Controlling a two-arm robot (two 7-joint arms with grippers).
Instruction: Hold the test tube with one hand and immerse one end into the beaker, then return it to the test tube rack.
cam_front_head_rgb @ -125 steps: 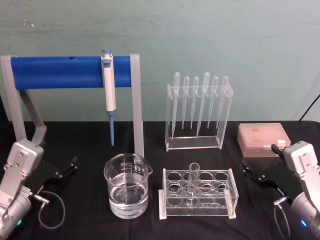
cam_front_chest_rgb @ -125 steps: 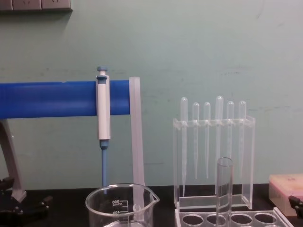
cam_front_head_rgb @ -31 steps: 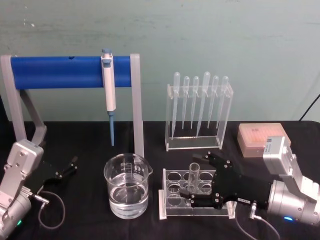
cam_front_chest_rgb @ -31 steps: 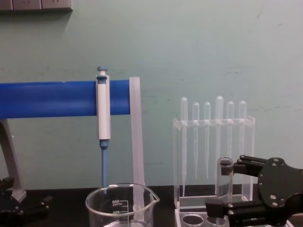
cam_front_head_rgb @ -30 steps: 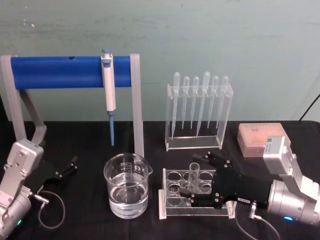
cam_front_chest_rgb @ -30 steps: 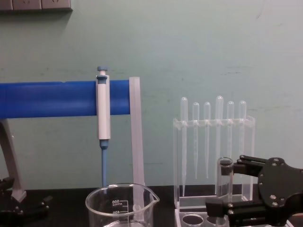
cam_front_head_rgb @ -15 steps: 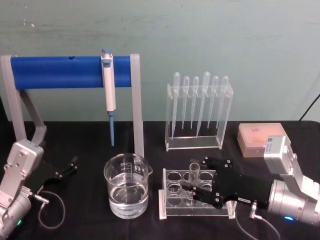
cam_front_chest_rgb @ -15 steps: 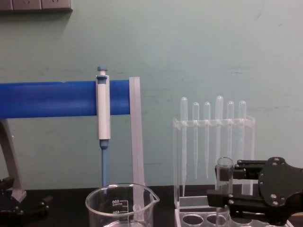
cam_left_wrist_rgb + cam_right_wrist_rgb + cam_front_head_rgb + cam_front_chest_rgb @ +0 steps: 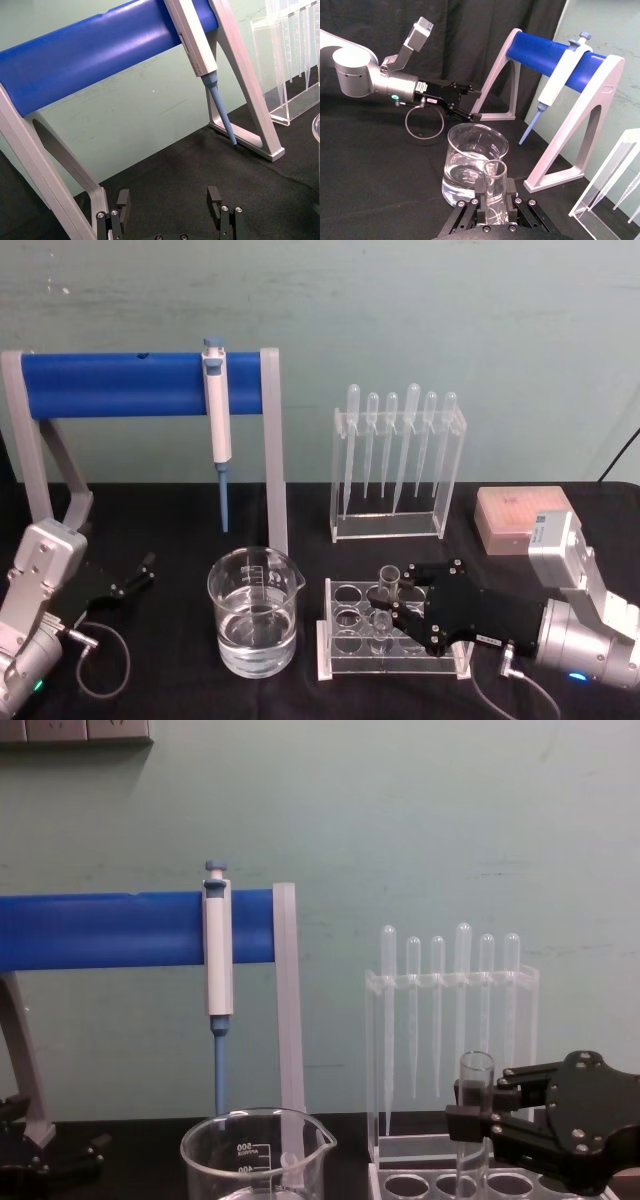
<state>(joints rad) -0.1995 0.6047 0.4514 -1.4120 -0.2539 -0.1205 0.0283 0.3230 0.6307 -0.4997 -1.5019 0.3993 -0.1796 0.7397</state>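
Right claw (image 9: 386, 606) seemingly tight around the upright test tube (image 9: 387, 584) in the rack (image 9: 327, 628), black cloth (image 9: 170, 530) beneath, green wall (image 9: 450, 320) behind.

Silver cylindrical right wrist (image 9: 590, 645) with a small lit dot, seemingly blue, boxy grey camera block (image 9: 556, 536) bearing a white label, black flat-plated right gripper (image 9: 386, 606) dotted with silver screws, matching silver left wrist (image 9: 25, 645) with green dot, black left gripper (image 9: 138, 576), thin grey cable loop (image 9: 105, 650)

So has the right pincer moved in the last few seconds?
Yes. The right pincer moved leftward, from beside the pink tip box to the test tube rack, now shut on the test tube.
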